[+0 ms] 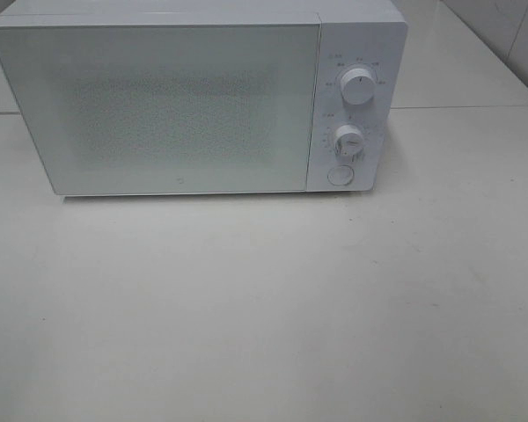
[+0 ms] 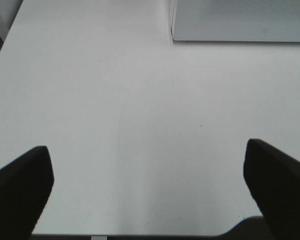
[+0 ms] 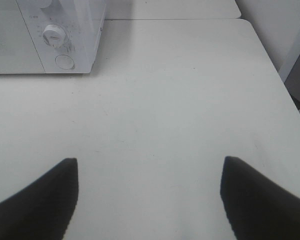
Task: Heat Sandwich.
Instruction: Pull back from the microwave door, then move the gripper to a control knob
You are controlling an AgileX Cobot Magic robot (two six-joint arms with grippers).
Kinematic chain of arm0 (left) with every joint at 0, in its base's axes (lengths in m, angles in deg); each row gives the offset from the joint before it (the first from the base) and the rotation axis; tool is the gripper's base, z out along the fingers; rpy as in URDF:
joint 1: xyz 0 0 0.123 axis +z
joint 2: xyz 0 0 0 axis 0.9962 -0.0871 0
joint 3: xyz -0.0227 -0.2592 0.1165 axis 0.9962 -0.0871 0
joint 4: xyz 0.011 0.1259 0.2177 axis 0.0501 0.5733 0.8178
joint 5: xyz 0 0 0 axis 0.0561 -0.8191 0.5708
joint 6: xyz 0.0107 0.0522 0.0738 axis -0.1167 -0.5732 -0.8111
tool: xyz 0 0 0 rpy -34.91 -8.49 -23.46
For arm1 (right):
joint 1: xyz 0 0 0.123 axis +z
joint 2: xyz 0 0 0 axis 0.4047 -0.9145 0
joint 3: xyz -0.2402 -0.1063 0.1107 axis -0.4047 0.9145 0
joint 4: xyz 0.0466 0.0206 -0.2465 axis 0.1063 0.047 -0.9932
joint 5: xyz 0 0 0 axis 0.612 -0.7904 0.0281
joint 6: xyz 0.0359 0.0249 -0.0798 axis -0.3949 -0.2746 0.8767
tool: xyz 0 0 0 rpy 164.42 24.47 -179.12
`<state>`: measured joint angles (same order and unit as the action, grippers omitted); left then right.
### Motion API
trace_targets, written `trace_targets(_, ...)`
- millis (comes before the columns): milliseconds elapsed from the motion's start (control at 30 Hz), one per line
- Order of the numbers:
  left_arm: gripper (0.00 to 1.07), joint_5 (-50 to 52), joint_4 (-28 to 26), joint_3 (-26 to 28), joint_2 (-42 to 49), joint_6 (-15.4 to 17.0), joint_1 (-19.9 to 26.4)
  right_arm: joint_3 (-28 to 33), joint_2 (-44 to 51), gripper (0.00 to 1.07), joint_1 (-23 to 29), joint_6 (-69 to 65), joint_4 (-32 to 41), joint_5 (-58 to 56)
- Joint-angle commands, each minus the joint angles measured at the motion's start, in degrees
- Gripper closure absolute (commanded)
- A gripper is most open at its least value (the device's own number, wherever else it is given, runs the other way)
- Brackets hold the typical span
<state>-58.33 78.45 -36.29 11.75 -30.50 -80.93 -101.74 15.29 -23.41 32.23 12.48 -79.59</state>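
White laminate table [image 1: 264,308] fills most of the exterior high view, and a second white tabletop [image 1: 462,61] butts against it at the back. A boxy white microwave oven [image 1: 185,97] stands on the far part of the table. Its pale frosted door [image 1: 158,105] is shut, and we cannot see through it to tell what is inside. On its right-hand panel are an upper round white knob [image 1: 359,88], a lower round white knob [image 1: 348,139] and a round white push button [image 1: 339,175] below them. Small grey marks ring both knobs, and a tiny mark sits low on the door; all are too small for us to read. Neither arm shows in this view.

From the left wrist we see the left gripper [image 2: 146,160] with its two dark fingers spread wide over bare table, nothing between them. A lower corner of the microwave oven [image 2: 240,20] lies well ahead of it.

From the right wrist we see the right gripper [image 3: 150,170] likewise spread wide and holding nothing, with the oven's panel end well ahead and off to one side.

No view shows us the sandwich, so we cannot tell where it lies relative to either gripper.
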Motion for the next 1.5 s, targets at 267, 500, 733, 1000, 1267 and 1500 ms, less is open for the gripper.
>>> trace_targets(267, 0.08, 0.8, 0.0, -0.23, 5.96, 0.17, 0.23, 0.0, 1.26, 0.32, -0.46, 0.57, 0.0, 0.29)
trace_targets(500, 0.08, 0.8, 0.0, -0.23, 6.19, 0.17, 0.23, 0.0, 1.09, 0.32, -0.46, 0.57, 0.0, 0.29)
trace_targets(733, 0.08, 0.8, 0.0, -0.23, 6.19, 0.17, 0.23, 0.0, 1.09, 0.32, -0.46, 0.57, 0.0, 0.29)
trace_targets(1000, 0.08, 0.8, 0.0, -0.23, 6.19, 0.17, 0.23, 0.0, 1.09, 0.32, -0.46, 0.57, 0.0, 0.29)
trace_targets(1267, 0.09, 0.8, 0.0, -0.23, 6.19, 0.17, 0.23, 0.0, 1.09, 0.32, -0.46, 0.57, 0.0, 0.29)
trace_targets(1500, 0.09, 0.8, 0.0, -0.23, 6.19, 0.17, 0.23, 0.0, 1.09, 0.32, -0.46, 0.57, 0.0, 0.29)
